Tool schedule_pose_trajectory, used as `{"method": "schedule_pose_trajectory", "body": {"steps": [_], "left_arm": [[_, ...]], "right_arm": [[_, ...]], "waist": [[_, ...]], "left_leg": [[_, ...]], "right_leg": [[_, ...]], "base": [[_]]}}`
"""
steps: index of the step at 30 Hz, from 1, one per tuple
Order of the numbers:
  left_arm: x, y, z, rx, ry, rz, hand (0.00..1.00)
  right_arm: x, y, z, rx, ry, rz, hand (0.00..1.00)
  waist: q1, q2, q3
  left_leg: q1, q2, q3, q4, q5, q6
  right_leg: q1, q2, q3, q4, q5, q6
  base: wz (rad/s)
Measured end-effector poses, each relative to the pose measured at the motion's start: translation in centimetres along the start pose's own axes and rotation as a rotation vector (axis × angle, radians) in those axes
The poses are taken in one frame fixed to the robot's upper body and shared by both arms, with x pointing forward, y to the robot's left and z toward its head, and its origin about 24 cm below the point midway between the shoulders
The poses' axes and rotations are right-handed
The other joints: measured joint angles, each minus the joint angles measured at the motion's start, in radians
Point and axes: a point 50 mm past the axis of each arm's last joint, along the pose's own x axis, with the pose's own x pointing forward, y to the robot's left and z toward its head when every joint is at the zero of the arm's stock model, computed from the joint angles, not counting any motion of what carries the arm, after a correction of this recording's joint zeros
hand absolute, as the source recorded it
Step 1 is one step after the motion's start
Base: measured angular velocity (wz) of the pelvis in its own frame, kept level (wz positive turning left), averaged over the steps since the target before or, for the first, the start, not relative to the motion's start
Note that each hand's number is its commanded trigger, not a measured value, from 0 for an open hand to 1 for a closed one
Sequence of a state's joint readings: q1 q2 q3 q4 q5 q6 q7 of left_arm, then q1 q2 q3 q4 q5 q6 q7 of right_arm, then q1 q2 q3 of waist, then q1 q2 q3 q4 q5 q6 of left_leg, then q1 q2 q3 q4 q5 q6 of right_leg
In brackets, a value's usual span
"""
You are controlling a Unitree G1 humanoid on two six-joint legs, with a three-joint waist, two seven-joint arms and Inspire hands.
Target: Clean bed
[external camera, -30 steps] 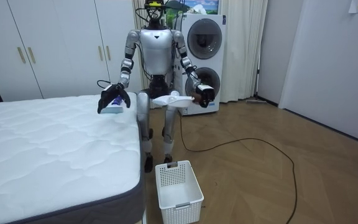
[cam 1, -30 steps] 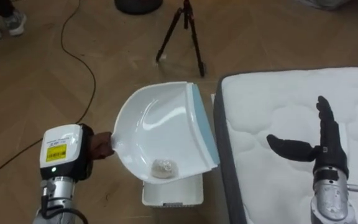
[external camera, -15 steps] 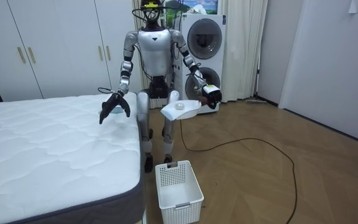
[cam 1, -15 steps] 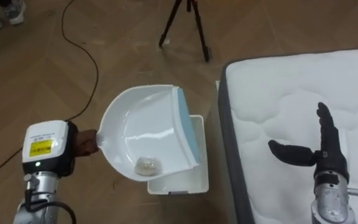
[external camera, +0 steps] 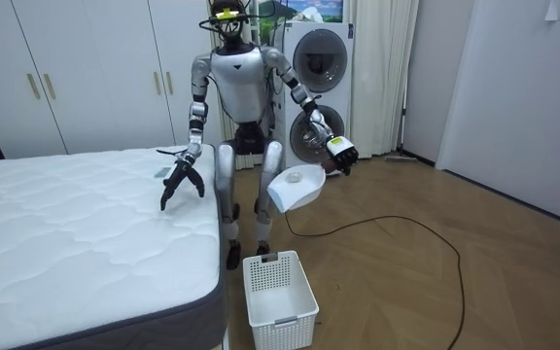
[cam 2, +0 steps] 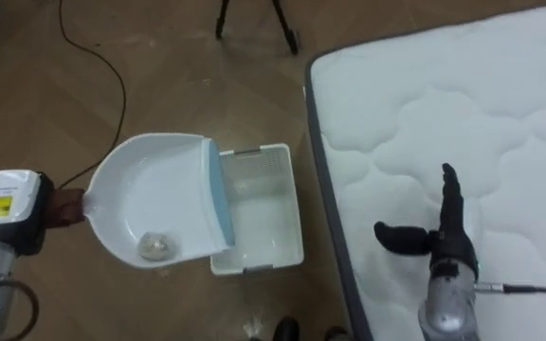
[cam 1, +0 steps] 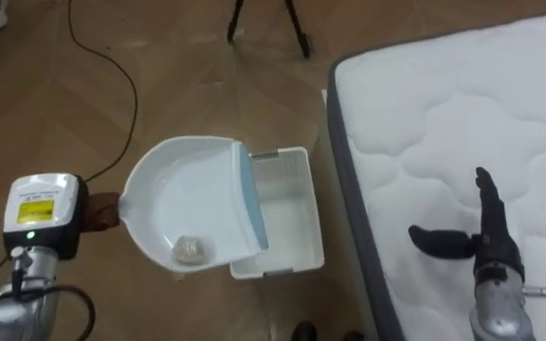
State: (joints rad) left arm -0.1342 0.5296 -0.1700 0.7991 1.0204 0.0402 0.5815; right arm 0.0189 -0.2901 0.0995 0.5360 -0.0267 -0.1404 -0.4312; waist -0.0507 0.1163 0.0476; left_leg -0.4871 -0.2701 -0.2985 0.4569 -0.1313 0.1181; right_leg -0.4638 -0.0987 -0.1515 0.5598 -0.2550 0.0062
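Fingers of the left hand (cam 1: 104, 212) are closed round the handle of the white dustpan (cam 1: 183, 204), though most of that grasp is tucked behind the wrist. The pan is held in the air, its blue-edged lip reaching over the left rim of the white basket (cam 1: 282, 163) that stands on the wooden floor (cam 1: 159, 76). A small crumpled scrap (cam 1: 190, 249) lies in the bowl of the pan, towards the handle side and left of the basket, not yet over it. Fingers of the right hand (cam 1: 489, 248) are straight, the thumb spread out to the side. They hold nothing and hover above the white bed (cam 1: 444, 114), which runs along the basket's right side.

The step in hand appears to be emptying: the scrap is gathered, the pan is at the basket, and the tipping is left to do. The next move calls for tilting the lip down over the basket's opening so the scrap slides across and drops inside. The pan sits only partly over the basket, so it may want shifting further right first, or the scrap could fall on the floor.
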Motion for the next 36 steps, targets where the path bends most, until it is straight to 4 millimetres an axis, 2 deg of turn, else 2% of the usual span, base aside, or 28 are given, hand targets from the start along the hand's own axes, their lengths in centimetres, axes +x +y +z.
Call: {"method": "schedule_pose_trajectory", "body": {"steps": [4, 5, 7, 10, 11, 13, 19, 29, 32, 35, 36], "left_arm": [[-0.2, -0.3, -0.8, 0.066, 0.014, -0.02, 1.0], [-0.2, -0.3, -0.9, 0.077, 0.012, -0.022, 1.0], [-0.1, 0.1, -1.6, 0.134, -0.005, -0.017, 1.0], [0.1, 0.4, -2.0, 0.167, -0.018, -0.01, 1.0], [0.1, 0.4, -2.0, 0.17, -0.016, -0.01, 1.0], [0.5, 0.8, -1.9, 0.18, -0.023, 0.004, 1.0], [0.5, 0.7, -2.2, 0.25, -0.023, -0.001, 1.0], [0.8, 1.0, -2.4, 0.292, -0.028, 0.007, 1.0], [0.8, 1.0, -2.4, 0.302, -0.03, 0.006, 1.0], [0.9, 1.2, -2.8, 0.315, -0.026, 0.009, 1.0], [0.9, 1.3, -3.0, 0.319, -0.025, 0.01, 1.0]], "right_arm": [[0.1, -0.1, 0.2, -0.042, -0.024, 0.005, 0.0], [0.1, -0.1, 0.3, -0.045, -0.028, 0.005, 0.0], [0.1, 0.3, 0.6, -0.072, -0.05, 0.015, 0.0], [0.1, 0.3, 0.7, -0.076, -0.06, 0.006, 0.0], [0.1, 0.3, 0.7, -0.077, -0.06, 0.002, 0.0], [-0.2, 0.3, 0.3, -0.083, -0.051, -0.006, 0.0], [-0.3, 0.4, 0.2, -0.083, -0.052, 0.017, 0.0], [-0.2, 0.5, 0.4, -0.103, -0.068, 0.02, 0.0], [-0.2, 0.6, 0.6, -0.103, -0.074, 0.02, 0.0], [-0.2, 0.5, 0.9, -0.09, -0.086, -0.004, 0.0], [-0.1, 0.3, 1.2, -0.086, -0.101, -0.018, 0.0]], "waist": [[-0.013, 0.0, -0.0001], [-0.017, 0.0, -0.0001], [-0.029, 0.0, -0.0002], [-0.029, 0.0, -0.0005], [-0.029, 0.001, -0.0005], [-0.032, 0.002, -0.001], [-0.018, 0.004, -0.0001], [-0.021, 0.015, 0.0027], [-0.017, 0.025, 0.0055], [-0.017, 0.046, 0.0053], [-0.02, 0.058, 0.0057]], "left_leg": [[-0.02, 0.001, 0.044, -0.012, -0.011, -0.081], [-0.022, 0.003, 0.05, -0.012, -0.013, -0.084], [-0.032, 0.003, 0.05, -0.013, -0.013, -0.084], [-0.05, 0.003, 0.056, -0.009, -0.011, -0.084], [-0.056, 0.008, 0.075, -0.009, -0.008, -0.081], [-0.073, 0.035, 0.165, -0.006, -0.006, -0.08], [-0.07, 0.032, 0.152, -0.021, 0.003, -0.075], [-0.097, 0.031, 0.157, -0.015, 0.0, -0.081], [-0.098, 0.03, 0.156, -0.011, 0.0, -0.081], [-0.108, 0.03, 0.159, -0.008, 0.0, -0.081], [-0.113, 0.029, 0.163, -0.008, 0.0, -0.081]], "right_leg": [[-0.019, -0.017, -0.003, 0.009, -0.002, 0.0], [-0.021, -0.019, -0.003, 0.009, -0.003, 0.0], [-0.032, -0.021, -0.015, 0.01, -0.003, 0.0], [-0.055, -0.023, -0.016, 0.013, -0.003, 0.0], [-0.058, -0.024, -0.017, 0.014, -0.004, 0.0], [-0.062, -0.03, -0.03, 0.016, -0.013, 0.0], [-0.075, -0.018, 0.0, 0.01, -0.016, 0.003], [-0.092, -0.025, -0.012, 0.032, -0.023, -0.003], [-0.091, -0.025, -0.013, 0.032, -0.023, -0.003], [-0.101, -0.028, -0.016, 0.037, -0.023, -0.003], [-0.11, -0.037, -0.017, 0.047, -0.023, -0.003]], "base": [[-0.15], [-0.06], [0.0], [-0.01], [0.09], [0.25], [0.08], [0.06], [0.0], [0.0], [-0.04]]}}
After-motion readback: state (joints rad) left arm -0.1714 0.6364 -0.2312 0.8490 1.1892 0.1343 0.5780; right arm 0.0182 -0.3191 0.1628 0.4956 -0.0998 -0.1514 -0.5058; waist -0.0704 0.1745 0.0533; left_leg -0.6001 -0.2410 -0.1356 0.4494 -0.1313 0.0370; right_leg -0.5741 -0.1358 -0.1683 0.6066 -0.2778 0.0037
